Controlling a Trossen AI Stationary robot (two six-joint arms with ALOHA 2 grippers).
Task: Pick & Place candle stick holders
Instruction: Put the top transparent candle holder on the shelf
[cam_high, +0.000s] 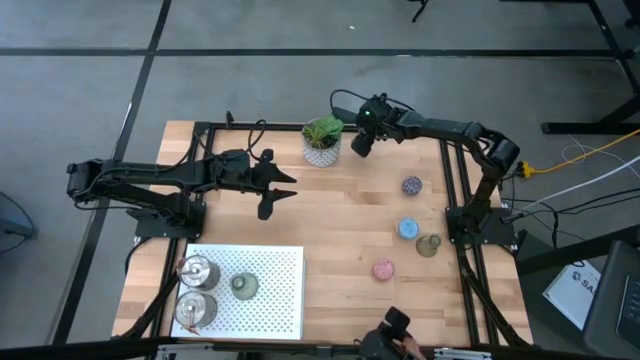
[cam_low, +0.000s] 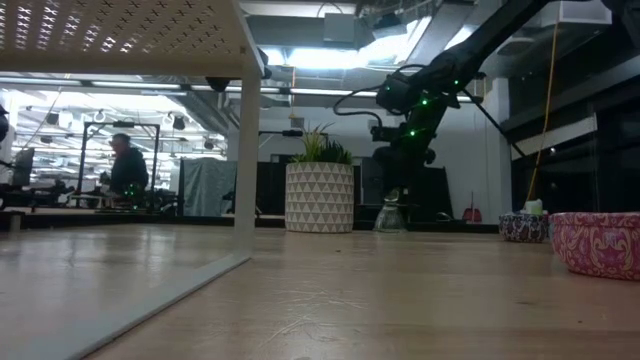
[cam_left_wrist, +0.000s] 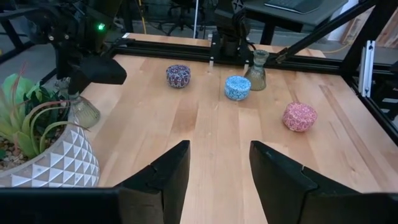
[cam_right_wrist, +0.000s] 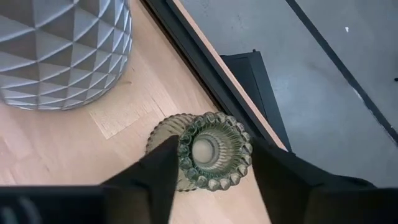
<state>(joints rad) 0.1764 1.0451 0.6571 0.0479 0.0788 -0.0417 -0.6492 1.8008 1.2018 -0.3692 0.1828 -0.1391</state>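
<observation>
Three holders sit on my white perforated tray (cam_high: 280, 300) at seven o'clock. My right gripper (cam_right_wrist: 208, 163) is closing around an olive-grey glass holder (cam_right_wrist: 210, 151) beside the plant pot (cam_right_wrist: 62, 50) at twelve; four remain at three to four o'clock. My left gripper (cam_left_wrist: 214, 171) hangs released.

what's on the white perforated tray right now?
The white perforated tray carries three holders: two shiny silver holders and one olive-grey holder. The tray surface beneath them is covered; the rest shows bare.
</observation>
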